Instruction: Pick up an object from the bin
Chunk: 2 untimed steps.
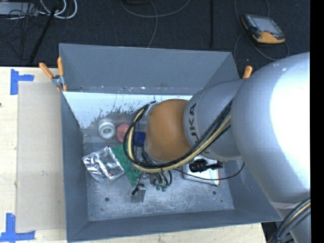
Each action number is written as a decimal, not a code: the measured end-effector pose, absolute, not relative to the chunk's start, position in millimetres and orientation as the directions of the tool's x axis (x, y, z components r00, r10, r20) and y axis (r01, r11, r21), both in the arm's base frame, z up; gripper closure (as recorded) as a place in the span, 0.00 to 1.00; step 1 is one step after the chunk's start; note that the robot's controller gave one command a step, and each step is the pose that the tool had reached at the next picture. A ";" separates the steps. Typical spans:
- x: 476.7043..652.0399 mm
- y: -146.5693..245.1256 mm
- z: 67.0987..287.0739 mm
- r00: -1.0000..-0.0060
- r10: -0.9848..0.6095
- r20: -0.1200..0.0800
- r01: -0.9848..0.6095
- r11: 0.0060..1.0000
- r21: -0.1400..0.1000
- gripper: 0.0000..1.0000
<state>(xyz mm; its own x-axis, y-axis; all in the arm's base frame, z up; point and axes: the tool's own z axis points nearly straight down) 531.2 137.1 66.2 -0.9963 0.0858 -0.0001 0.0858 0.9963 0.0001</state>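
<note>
Green flat piece [126, 167]: on the bin floor, left of middle, partly under the arm.
Bin [147, 67]: grey metal with sloping walls; the floor is scuffed and speckled pale.
Room: dark floor behind the bin, crossed by cables [152, 19]; a yellow-and-black device [263, 28] lies there.
Look of the green piece: thin, flat and bright green, with its left edge touching a crumpled silver foil wad [104, 165].
Gripper [137, 191]: low over the floor, just beside the green piece's lower end; whether it is apart or together cannot be told.
Arm: orange cover [169, 128] hangs above the bin's middle.
Others: grey-white roll [106, 129] and pink ball [123, 131] near the back wall; white flat thing [210, 175] to the right.
</note>
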 end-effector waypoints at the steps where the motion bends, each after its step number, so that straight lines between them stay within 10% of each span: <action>1: 593.6 118.6 69.9 -0.974 0.225 -0.002 0.225 0.974 0.000 0.00; 2: 594.8 118.9 72.8 -0.974 0.227 -0.006 0.227 0.974 0.003 1.00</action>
<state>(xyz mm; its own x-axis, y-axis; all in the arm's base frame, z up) 594.8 118.9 72.8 -0.9738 0.2274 -0.0062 0.2274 0.9738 0.0030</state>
